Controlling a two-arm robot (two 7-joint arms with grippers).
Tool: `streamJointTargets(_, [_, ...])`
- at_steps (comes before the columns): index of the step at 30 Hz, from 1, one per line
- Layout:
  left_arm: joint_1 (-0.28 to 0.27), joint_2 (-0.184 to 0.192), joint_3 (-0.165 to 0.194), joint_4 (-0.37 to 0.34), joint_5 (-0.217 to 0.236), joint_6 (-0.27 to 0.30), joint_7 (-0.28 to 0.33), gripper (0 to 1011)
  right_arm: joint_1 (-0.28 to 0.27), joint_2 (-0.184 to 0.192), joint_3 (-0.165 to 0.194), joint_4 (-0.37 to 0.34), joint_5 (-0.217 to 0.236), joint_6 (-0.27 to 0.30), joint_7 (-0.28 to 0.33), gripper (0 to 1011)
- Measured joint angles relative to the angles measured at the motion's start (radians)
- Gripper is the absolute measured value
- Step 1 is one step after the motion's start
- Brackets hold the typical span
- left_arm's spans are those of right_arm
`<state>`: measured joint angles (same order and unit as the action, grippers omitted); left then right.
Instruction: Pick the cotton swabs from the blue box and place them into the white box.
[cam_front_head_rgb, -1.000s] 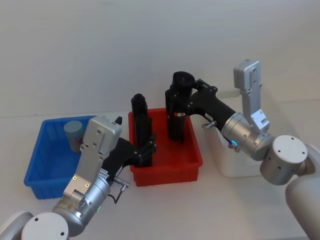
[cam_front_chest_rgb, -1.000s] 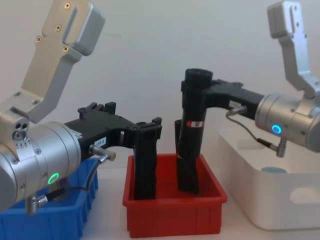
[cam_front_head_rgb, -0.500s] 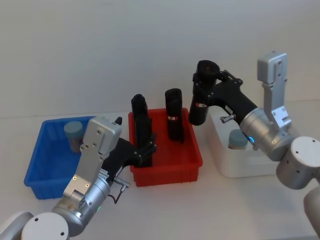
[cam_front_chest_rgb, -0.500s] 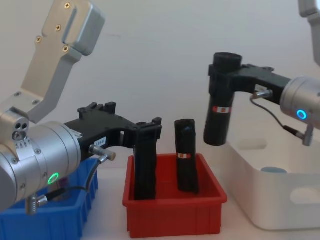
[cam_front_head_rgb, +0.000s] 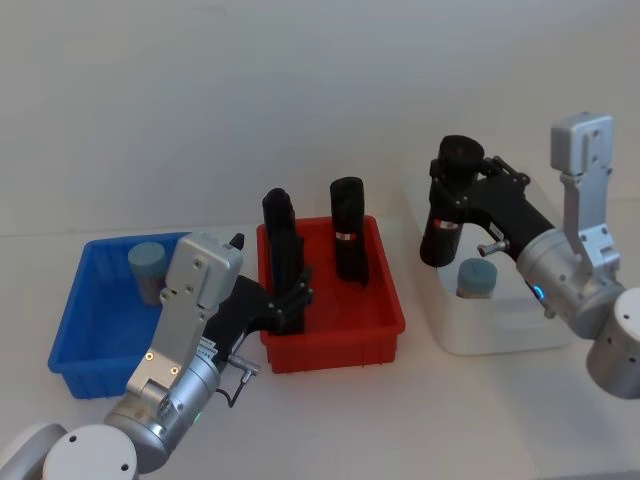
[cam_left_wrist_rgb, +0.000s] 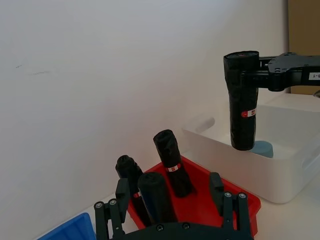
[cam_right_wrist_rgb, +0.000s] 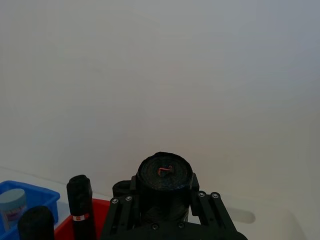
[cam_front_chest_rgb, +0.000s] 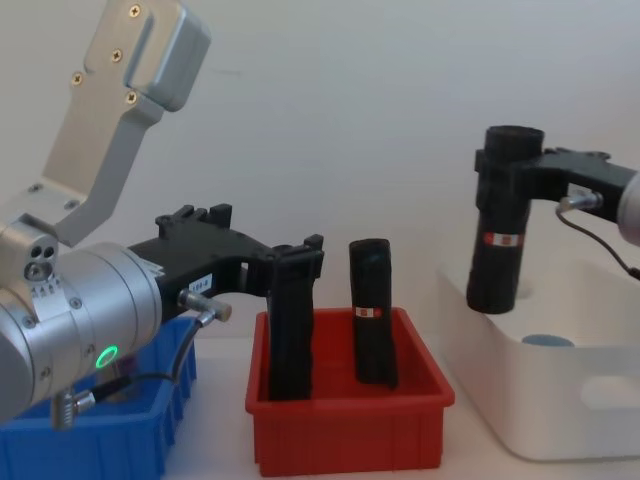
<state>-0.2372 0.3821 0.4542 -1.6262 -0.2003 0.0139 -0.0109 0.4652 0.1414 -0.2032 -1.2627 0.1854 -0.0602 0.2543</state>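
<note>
The right end effector grips a black cylinder upright above the white box, where 1 cotton swab jar sits. Another jar rests in the blue box. The left end effector hangs spread wide at the red bin, around another black cylinder.

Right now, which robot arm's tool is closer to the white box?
The right. The right tool holds a black cylinder just over the white box. The left tool is farther away, at the red bin, around another black cylinder.
</note>
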Motion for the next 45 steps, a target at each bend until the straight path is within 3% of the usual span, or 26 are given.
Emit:
streamJointTargets(17, [0.0,0.0,0.0,0.0,0.0,0.0,0.0,1004,-0.078,0.036,0.019,-0.094,0.003,0.079,-0.056,531])
streamJointTargets(21, [0.0,0.0,0.0,0.0,0.0,0.0,0.0,1004,-0.088,0.04,0.021,-0.103,0.004,0.087,-0.062,599])
streamJointTargets(25, [0.0,0.0,0.0,0.0,0.0,0.0,0.0,1004,-0.094,0.042,0.022,-0.108,0.004,0.092,-0.066,753])
streamJointTargets(34, [0.0,0.0,0.0,0.0,0.0,0.0,0.0,1004,-0.103,0.045,0.023,-0.114,0.002,0.094,-0.07,974])
streamJointTargets(45, [0.0,0.0,0.0,0.0,0.0,0.0,0.0,1004,-0.106,0.044,0.021,-0.118,-0.002,0.083,-0.07,1002])
